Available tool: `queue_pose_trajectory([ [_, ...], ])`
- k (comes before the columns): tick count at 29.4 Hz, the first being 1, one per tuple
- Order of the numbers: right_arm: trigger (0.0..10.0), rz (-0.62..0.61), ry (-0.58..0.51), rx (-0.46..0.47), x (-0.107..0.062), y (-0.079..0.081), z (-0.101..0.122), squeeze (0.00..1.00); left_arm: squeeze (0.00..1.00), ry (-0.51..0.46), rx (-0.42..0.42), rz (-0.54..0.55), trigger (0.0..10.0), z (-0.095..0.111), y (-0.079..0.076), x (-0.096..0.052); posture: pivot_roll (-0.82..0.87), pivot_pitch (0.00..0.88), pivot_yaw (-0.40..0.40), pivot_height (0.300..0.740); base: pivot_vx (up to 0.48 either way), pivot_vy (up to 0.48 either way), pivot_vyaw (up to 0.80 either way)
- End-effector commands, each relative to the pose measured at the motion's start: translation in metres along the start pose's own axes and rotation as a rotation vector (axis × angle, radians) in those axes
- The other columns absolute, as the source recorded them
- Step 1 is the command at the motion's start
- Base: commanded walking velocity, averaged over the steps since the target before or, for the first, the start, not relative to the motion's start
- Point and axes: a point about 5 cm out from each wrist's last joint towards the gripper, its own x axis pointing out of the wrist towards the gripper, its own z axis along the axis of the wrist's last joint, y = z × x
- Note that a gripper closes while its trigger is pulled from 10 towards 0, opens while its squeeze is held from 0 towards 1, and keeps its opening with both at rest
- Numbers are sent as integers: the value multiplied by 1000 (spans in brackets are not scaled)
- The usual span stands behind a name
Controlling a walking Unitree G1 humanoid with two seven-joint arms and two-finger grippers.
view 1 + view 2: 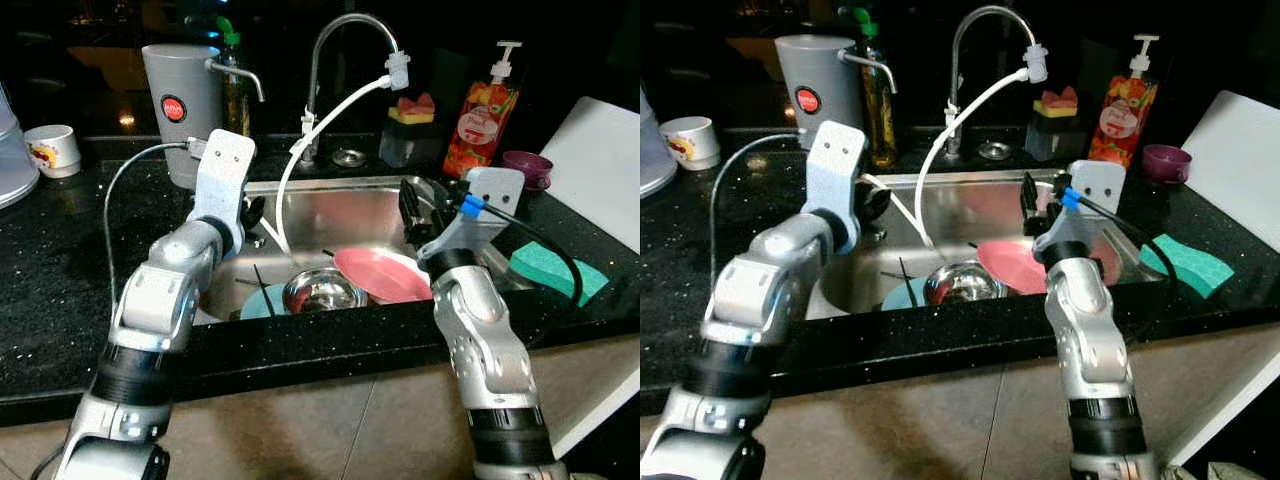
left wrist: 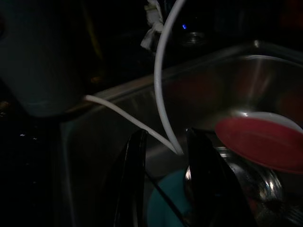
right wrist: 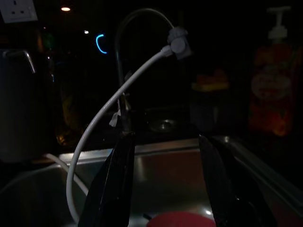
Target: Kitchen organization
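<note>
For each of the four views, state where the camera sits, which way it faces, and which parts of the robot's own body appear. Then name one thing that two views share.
Left eye view: on the head, facing forward and down at the sink; both silver arms show.
Right eye view: beside it, same scene, same arms.
Left wrist view: on the left wrist, looking along the left hand, open, into the sink at the pink plate.
Right wrist view: on the right wrist, looking along the right hand, open, towards the faucet.
Shared: the white hose appears in both wrist views.

Soap bottle [image 1: 482,112] behind sink; mug [image 1: 52,150] far left; green sponge [image 1: 545,270] right.
</note>
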Motion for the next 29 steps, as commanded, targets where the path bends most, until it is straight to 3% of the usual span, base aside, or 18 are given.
queue_pose_trajectory([
  [1, 10000, -5, 23, -10, -4, 1, -4, 0, 0, -35, 5, 32, 10000, 1, 1, -4, 164, 122, -67, 740, 0, 0, 0],
  [8, 10000, -23, 62, 19, -12, 7, -10, 0, 0, -78, 24, 23, 10000, -9, -11, -20, 170, 128, -70, 740, 0, 0, 0],
  [16, 10000, -31, 71, 32, -9, 6, -12, 0, 0, -108, 53, 27, 10000, -6, -15, -19, 198, 122, -89, 740, 0, 0, 0],
  [29, 10000, -14, 56, -12, -9, 0, -1, 0, 0, -153, 27, 29, 10000, 3, -21, -9, 138, 123, -101, 740, 0, 0, 0],
])
